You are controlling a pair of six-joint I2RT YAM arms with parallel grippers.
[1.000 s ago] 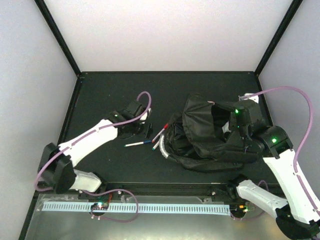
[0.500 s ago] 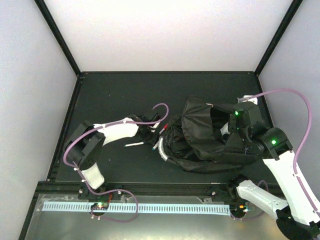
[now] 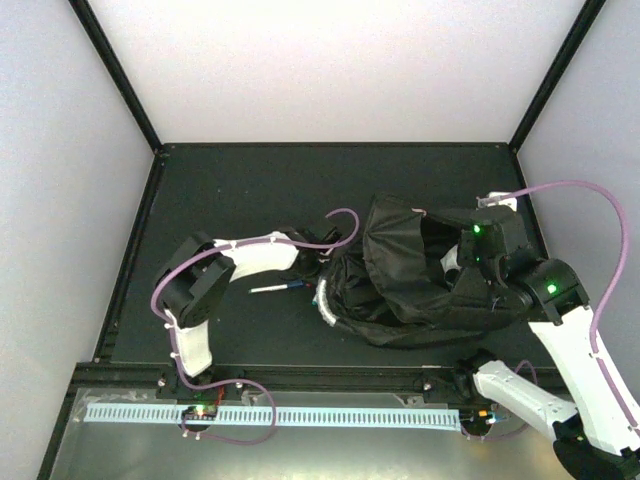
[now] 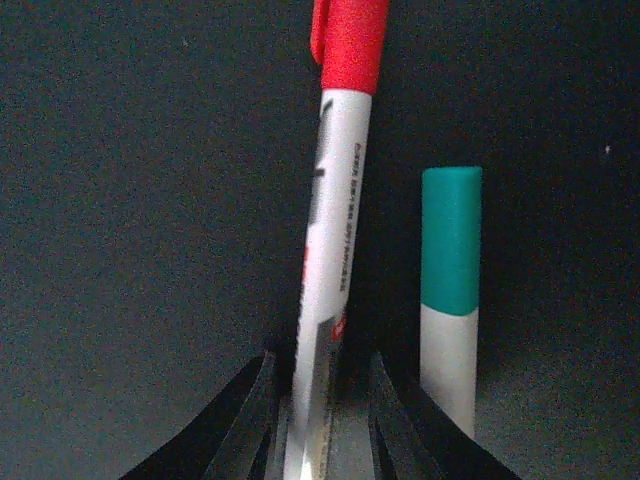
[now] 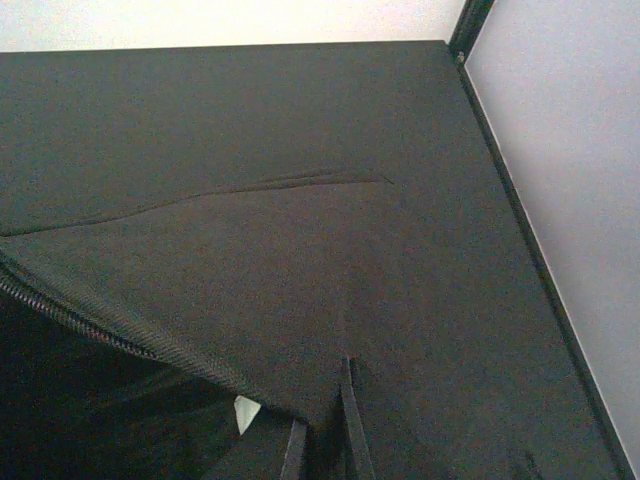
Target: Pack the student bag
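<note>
Left claw straddles the red-capped pen, jaws narrowly apart with a sliver of gap at the pen's 3 o'clock side. The green-capped pen lies just beside, so centre on the barrel and pinch only the red one. Bag sits at 3 o'clock on the desk; right claw is clamped on its flap edge, holding the mouth up.
</note>
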